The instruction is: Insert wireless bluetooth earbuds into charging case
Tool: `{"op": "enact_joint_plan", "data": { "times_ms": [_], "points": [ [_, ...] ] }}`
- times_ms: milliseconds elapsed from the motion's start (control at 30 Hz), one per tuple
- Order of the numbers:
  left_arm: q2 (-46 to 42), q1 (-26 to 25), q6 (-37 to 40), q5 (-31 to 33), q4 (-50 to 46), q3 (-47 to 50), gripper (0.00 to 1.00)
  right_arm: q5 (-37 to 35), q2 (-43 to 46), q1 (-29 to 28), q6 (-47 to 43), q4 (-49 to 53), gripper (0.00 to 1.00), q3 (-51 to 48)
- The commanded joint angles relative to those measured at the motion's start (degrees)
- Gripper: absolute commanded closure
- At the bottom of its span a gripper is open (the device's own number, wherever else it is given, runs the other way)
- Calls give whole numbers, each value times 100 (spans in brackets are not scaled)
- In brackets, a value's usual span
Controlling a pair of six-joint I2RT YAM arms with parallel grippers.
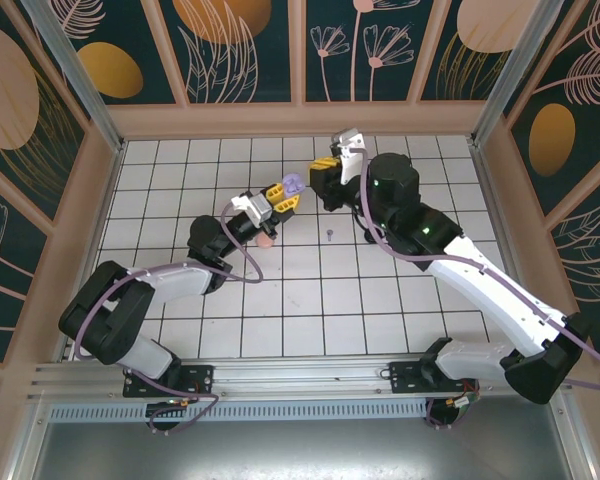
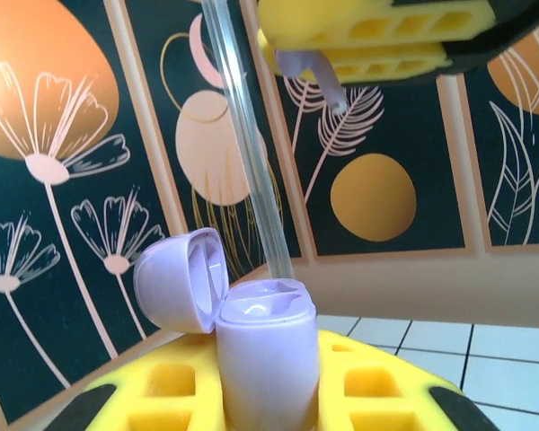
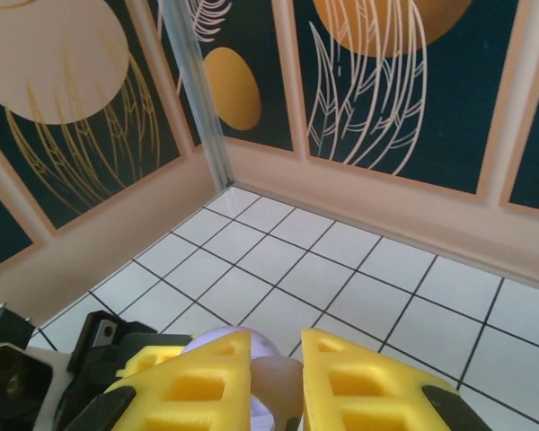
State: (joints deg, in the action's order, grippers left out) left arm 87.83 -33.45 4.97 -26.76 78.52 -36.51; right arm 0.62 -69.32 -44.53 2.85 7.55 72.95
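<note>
Open lilac case (image 2: pixel 265 359) held in the left gripper (image 2: pixel 268 400)
Lid tipped left; above, the right gripper (image 2: pixel 341 45) pinches a lilac earbud (image 2: pixel 313 74), stem pointing down.

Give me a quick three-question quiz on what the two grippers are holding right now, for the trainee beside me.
1. Short answer: which gripper holds the lilac case?
2. True or false: the lid of that case is shut.
3. Pick one: the right gripper is clamped on
A. a lilac earbud
B. a black earbud
C. nothing

Key
1. The left gripper, with the case upright between its fingers.
2. False. The lid is swung open to one side.
3. A. In the left wrist view, the earbud's stem points down above the open case.
</note>
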Motion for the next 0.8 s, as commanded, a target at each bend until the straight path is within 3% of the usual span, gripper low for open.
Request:
{"op": "enact_joint_plan", "data": {
  "times_ms": [0,767],
  "points": [
    [67,-33,118,-242,452,-219,100,106,40,-144,-101,-395,83,-32],
    [-117,-39,13,-309,324,-245,100,-122,-455,-398,-214,-462,83,-26]
  ]
}}
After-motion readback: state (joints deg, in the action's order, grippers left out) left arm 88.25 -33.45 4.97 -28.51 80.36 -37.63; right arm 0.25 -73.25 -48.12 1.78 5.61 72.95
